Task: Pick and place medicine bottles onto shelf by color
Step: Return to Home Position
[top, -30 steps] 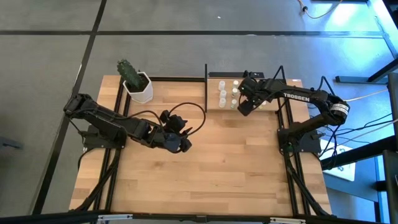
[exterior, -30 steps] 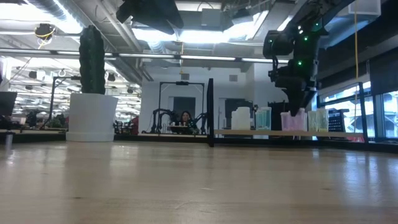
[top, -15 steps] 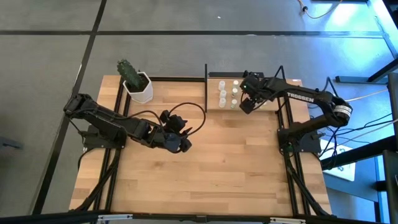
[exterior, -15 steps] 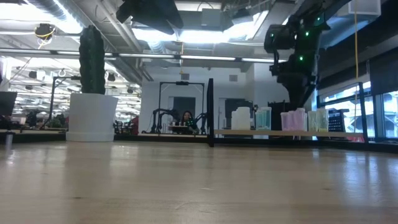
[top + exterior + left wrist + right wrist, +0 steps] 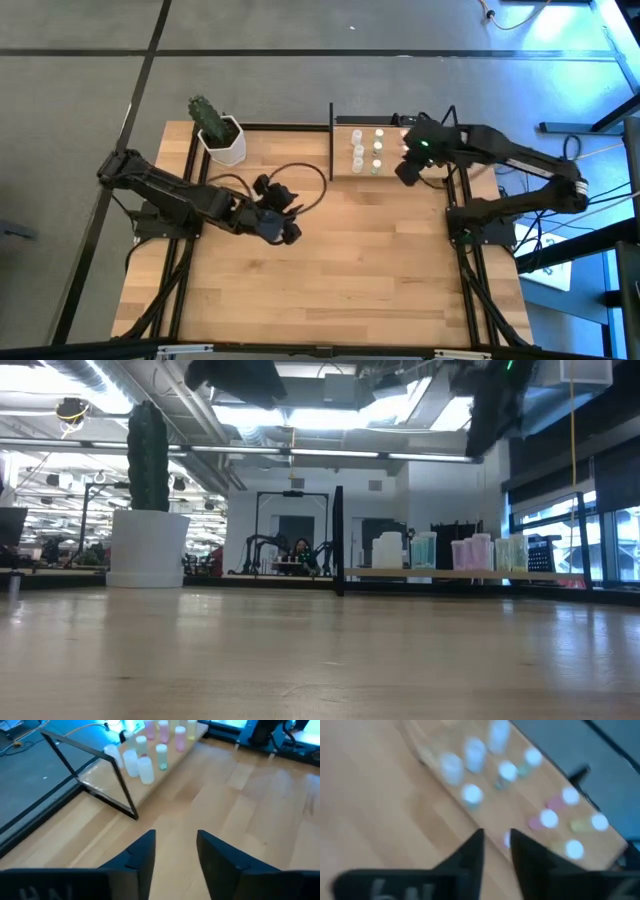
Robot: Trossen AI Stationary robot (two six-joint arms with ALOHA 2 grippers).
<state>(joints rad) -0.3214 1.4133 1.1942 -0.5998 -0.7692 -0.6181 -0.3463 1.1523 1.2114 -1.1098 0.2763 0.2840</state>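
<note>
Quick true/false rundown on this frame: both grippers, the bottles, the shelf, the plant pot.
1. The right gripper holds a bottle. False: its fingers are apart with nothing between them.
2. The left gripper is open and empty, above the tabletop. True.
3. Some medicine bottles stand on the bare tabletop. False: every bottle that shows stands on the shelf.
4. The plant pot stands on the tabletop, off the shelf, on the left arm's side of it. True.
</note>
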